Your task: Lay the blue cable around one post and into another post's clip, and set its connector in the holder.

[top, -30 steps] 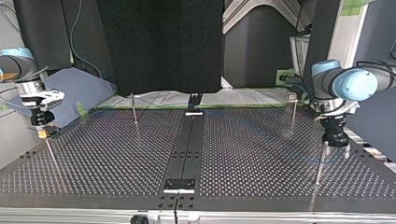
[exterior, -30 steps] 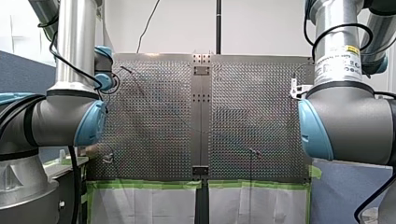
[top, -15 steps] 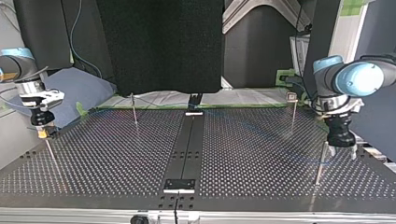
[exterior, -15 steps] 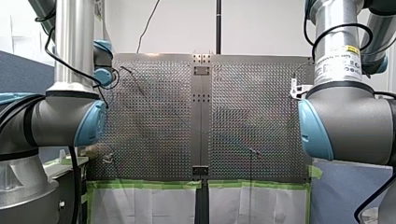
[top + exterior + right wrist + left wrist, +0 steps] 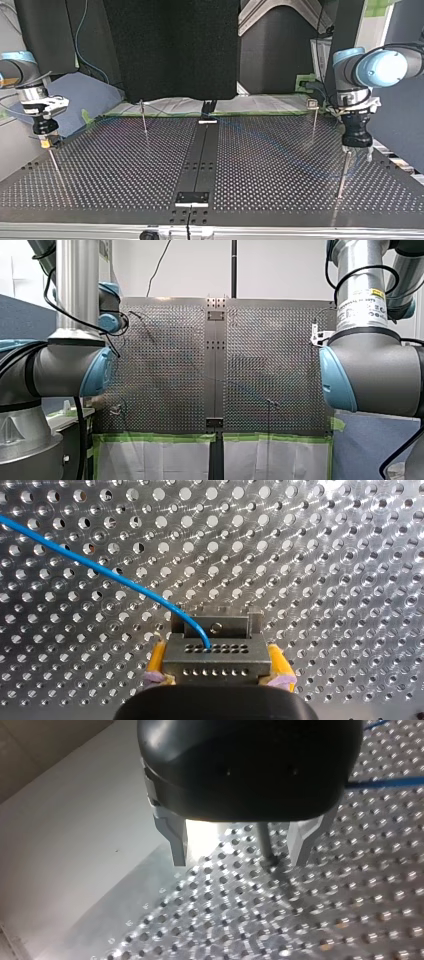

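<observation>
Left tool [image 5: 241,859] released astride a post [image 5: 263,839] by the table [image 5: 350,920] edge, right tool [image 5: 216,679] grasping the connector [image 5: 216,655]

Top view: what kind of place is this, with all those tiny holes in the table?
Probably a robot lab's test bench. My left arm and my right arm reach over a perforated metal table with thin posts standing on it. My right gripper holds a blue cable's connector.

A thin post [image 5: 263,842] stands between my left gripper's [image 5: 240,862] spread fingers [image 5: 176,842], with room either side.
</observation>
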Tool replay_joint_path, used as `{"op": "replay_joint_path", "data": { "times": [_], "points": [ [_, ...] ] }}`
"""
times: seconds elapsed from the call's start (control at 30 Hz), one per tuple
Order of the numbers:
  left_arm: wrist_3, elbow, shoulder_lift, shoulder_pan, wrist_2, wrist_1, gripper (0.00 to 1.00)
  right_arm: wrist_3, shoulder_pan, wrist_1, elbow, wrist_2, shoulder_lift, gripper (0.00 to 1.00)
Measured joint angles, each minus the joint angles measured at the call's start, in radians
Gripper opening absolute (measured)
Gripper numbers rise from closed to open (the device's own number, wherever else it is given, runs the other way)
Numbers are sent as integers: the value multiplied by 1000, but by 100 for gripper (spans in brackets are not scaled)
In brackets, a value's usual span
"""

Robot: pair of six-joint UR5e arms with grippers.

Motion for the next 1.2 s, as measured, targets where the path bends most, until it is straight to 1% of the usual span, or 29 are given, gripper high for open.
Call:
{"op": "replay_joint_path", "data": {
  "times": [0.2,0.3,0.5,0.6,0.77,0.83,0.97,1.2],
  "points": [
    [7,-42,15,-5,6,4,100,0,0,0,0,0,0,0],
    [-1,-54,28,-4,19,4,100,0,0,0,0,0,0,0],
    [-45,-84,48,4,51,25,100,0,0,0,0,0,0,0],
    [-70,-108,54,9,69,47,100,0,0,0,0,0,0,0],
    [-120,-156,59,13,115,96,100,0,0,0,0,0,0,0],
    [-139,-174,59,18,123,115,100,0,0,0,0,0,0,0],
    [-174,-171,53,28,119,151,100,0,0,0,0,0,0,0],
    [-237,-138,20,40,108,213,100,0,0,0,0,0,0,0]
  ]
}}
